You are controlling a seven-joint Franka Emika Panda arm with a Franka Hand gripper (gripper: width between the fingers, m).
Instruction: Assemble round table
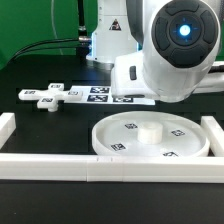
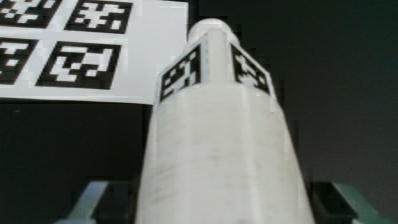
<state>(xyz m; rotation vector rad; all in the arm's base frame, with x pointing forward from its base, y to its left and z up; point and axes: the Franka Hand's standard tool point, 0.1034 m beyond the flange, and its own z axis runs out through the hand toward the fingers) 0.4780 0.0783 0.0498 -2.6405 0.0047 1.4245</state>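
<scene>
The large round rimmed disc (image 1: 150, 137) lies flat on the table, with a small raised hub in its middle. The small cross-shaped piece (image 1: 45, 97) lies at the exterior view's left, beside the marker board. The short thick post (image 2: 217, 130) fills the wrist view, with square tags near its far end. My gripper (image 2: 217, 206) is shut on the post, with one finger (image 2: 93, 204) on each side of it. In the exterior view the arm's body (image 1: 175, 50) hides the gripper and the post.
The marker board (image 1: 100, 95) lies behind the disc and also shows in the wrist view (image 2: 71, 45), beyond the post. Long white rails run along the front (image 1: 100, 166), the left (image 1: 8, 126) and the right (image 1: 214, 135).
</scene>
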